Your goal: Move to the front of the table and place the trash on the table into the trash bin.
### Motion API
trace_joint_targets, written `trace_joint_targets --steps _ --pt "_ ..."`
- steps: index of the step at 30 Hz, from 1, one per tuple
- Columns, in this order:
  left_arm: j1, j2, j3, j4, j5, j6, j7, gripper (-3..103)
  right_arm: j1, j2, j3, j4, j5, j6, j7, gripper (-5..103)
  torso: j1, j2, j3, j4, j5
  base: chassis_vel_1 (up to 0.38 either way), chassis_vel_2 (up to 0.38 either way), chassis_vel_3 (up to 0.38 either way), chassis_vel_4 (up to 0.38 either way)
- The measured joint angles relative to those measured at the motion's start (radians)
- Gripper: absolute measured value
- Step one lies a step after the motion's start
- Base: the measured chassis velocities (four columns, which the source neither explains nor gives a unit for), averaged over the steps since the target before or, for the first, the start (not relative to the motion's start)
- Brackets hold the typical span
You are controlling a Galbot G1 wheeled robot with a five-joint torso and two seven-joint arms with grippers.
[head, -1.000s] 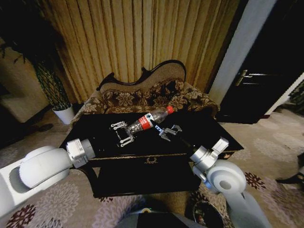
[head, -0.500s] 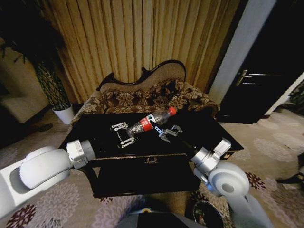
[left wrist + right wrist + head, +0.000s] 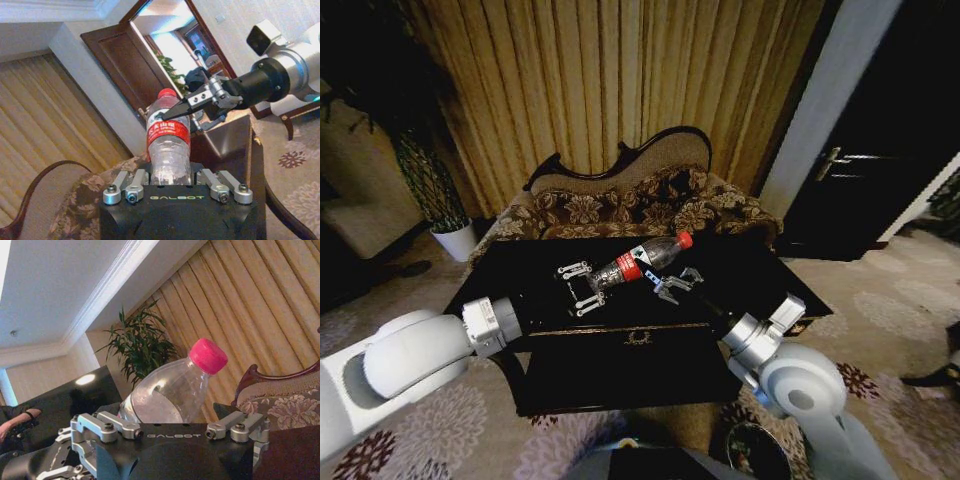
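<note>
Head view: the bottle [image 3: 641, 257] is seen near the middle of the frame, held tilted above the black bench [image 3: 760, 270], its red cap toward the upper right and its base toward the lower left. The left claw [image 3: 582, 284], reaching in from the lower left, is pinched on the bottle's base end, its fingers on either side of the clear body. The right claw [image 3: 670, 284], coming up from the lower right, is placed just below the labelled part of the bottle; its fingers are spread, and whether they touch the bottle cannot be told. In the left wrist view the bottle [image 3: 168, 142] is shown rising from between the left claw's fingers [image 3: 126, 186], with the right claw [image 3: 192, 107] lying across its neck and label in the upper right of the frame. In the right wrist view the bottle [image 3: 172, 390] is seen at the centre, leaning between the spread fingers [image 3: 107, 425], its cap at the upper right. A patterned sofa [image 3: 630, 205] stands behind the bench, before gold curtains [image 3: 610, 80].
</note>
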Motion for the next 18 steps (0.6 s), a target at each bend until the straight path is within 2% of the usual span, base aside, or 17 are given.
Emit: trace_joint_targets --steps 9,11,18 --pt "0.006 0.000 0.001 0.000 0.000 -0.002 0.023 36 -0.001 -0.006 -0.001 0.000 -0.008 -0.001 0.000 100 0.000 0.000 0.000 0.0000 0.0000 0.000 0.000 0.000 0.000" --pt "0.006 0.000 0.001 0.000 0.000 -0.002 0.024 36 -0.002 -0.006 -0.001 0.000 -0.014 -0.001 -0.001 103 0.000 0.000 0.000 0.0000 0.0000 0.000 0.000 0.000 0.000" --pt "0.008 -0.004 0.002 0.001 0.000 -0.002 0.020 36 0.000 -0.006 -0.001 0.001 -0.028 0.003 -0.002 79 0.000 0.000 0.000 0.0000 0.0000 0.000 0.000 0.000 0.000"
